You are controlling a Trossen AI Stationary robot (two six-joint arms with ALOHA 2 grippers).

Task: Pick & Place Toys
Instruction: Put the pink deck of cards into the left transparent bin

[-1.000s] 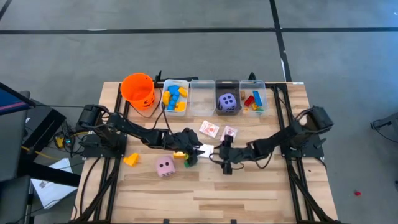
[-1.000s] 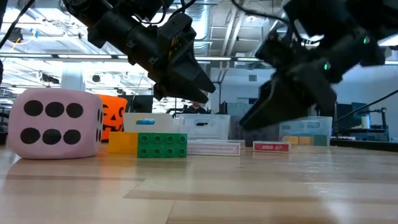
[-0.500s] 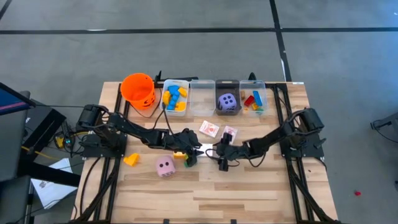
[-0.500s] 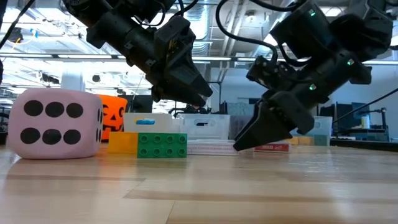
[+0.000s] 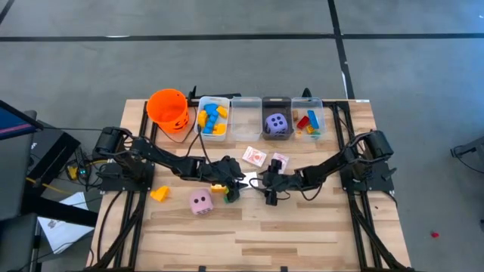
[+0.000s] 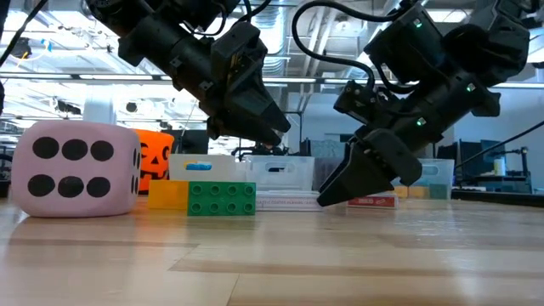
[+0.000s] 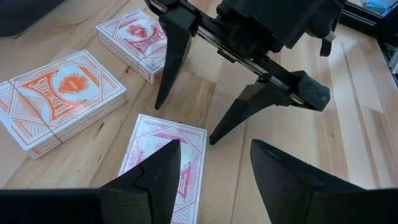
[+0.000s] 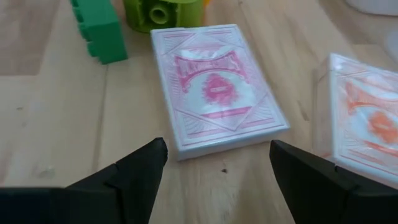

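Here the right gripper [image 8: 214,171], fingers apart and empty, lines up on the pink card pack [image 8: 217,87] lying flat just ahead of its fingertips. Next it likely must straddle the pack's edges and close; the left gripper [image 7: 211,171], also apart, hovers opposite.

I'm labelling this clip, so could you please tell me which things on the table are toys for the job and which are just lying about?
Toys: pink card pack, two orange card packs, green block, yellow block, pink die, purple die, binned blocks.

Lying about: orange bucket, clear bins, table.
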